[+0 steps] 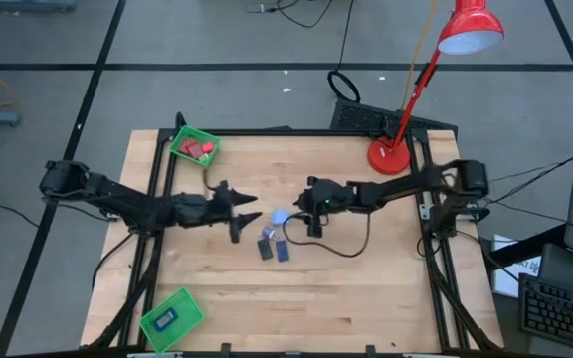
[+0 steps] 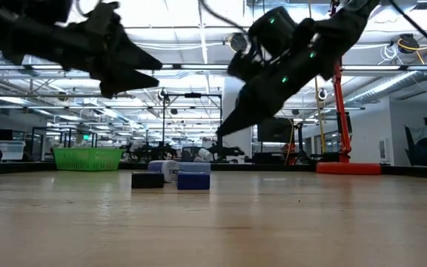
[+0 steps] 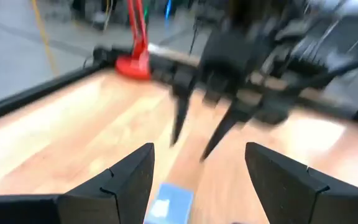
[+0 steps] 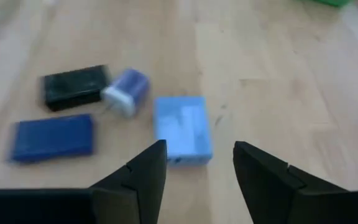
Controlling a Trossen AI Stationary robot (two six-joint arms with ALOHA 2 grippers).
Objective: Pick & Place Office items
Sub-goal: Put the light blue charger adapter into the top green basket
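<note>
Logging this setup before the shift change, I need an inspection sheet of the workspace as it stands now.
Surface: wooden table, flat.
Job's things: light-blue block, dark-blue block, black rectangle and a small blue-white piece clustered mid-table; red pieces in the far green tray; one piece in the near green tray.
Clutter: red desk lamp.
Grippers: left hand open, empty; right hand open above the cluster, empty.
Cables: one trailing from the right arm across the table.
Surroundings: keyboard off-table.
</note>
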